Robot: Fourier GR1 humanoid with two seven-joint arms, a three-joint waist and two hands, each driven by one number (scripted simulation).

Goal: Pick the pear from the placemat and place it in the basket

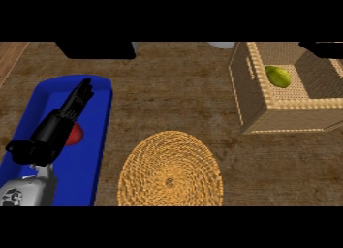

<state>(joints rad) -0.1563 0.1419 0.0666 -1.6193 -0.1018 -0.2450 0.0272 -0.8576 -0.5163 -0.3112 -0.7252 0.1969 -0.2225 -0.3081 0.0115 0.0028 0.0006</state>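
Black and straight-fingered, the robot's left hand (67, 114) stretches up the left side of the frame, open and holding nothing, with its grey forearm (24, 191) coming in from the lower left corner. The hand lies over a long blue tray (96, 160) that runs from the lower left toward the upper left. A small red object (75, 135) peeks out from under the hand, on the tray's blue surface. Just right of the tray, at lower centre, sits a round woven straw placemat (171, 169) on the brown counter (167, 92). Well apart from the hand, in the upper right of the frame, stands a square wicker basket (288, 114). The green pear (277, 76) rests inside it, against the left inner wall. The right hand appears in part at the upper right edge, over the basket.
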